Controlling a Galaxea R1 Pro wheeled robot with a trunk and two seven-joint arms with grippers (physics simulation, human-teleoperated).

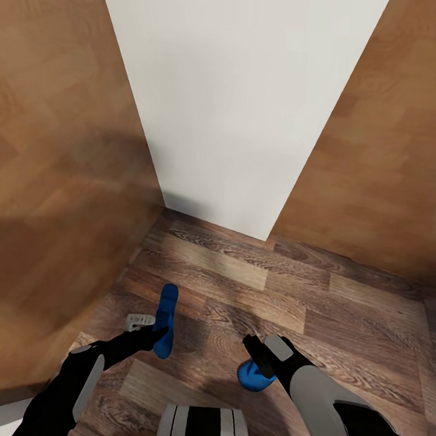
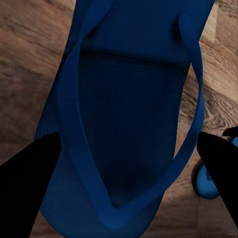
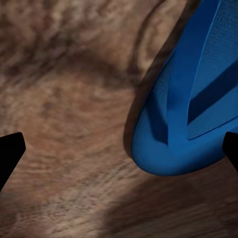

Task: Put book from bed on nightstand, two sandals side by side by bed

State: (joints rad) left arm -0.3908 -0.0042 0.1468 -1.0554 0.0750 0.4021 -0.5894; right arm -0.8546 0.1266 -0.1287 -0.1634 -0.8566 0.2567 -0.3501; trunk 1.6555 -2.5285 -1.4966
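On the left of the head view a tall brown wooden panel (image 1: pixel 59 168) rose beside the dark wood-plank floor (image 1: pixel 316 303), with a white wall (image 1: pixel 246 96) at the centre and a second brown wooden panel (image 1: pixel 398 146) on the right. Low at the left, the robot's black left arm (image 1: pixel 77 377) reached forward, and its left gripper (image 1: pixel 159 334) sat at one bright blue flip-flop sandal (image 1: pixel 166 318), which stood on its edge on the floor, long axis pointing away from the robot. Just beside it, on the side toward the left panel, showed a small grey part of the robot's own left gripper.

In the left wrist view this sandal (image 2: pixel 129 114) spanned the space between the two dark fingers (image 2: pixel 29 178), its thong straps and textured sole facing the camera; the fingers were spread wide on either side, and whether they touched it could not be told.

Further right, the right gripper (image 1: pixel 260 352) hung over the second blue sandal (image 1: pixel 254 376), of which a rounded end showed beneath the wrist, apart from the first. The right wrist view showed that sandal's rounded end (image 3: pixel 183 109) lying on the planks — the two finger tips (image 3: pixel 10 153) stood wide apart, gripping nothing.
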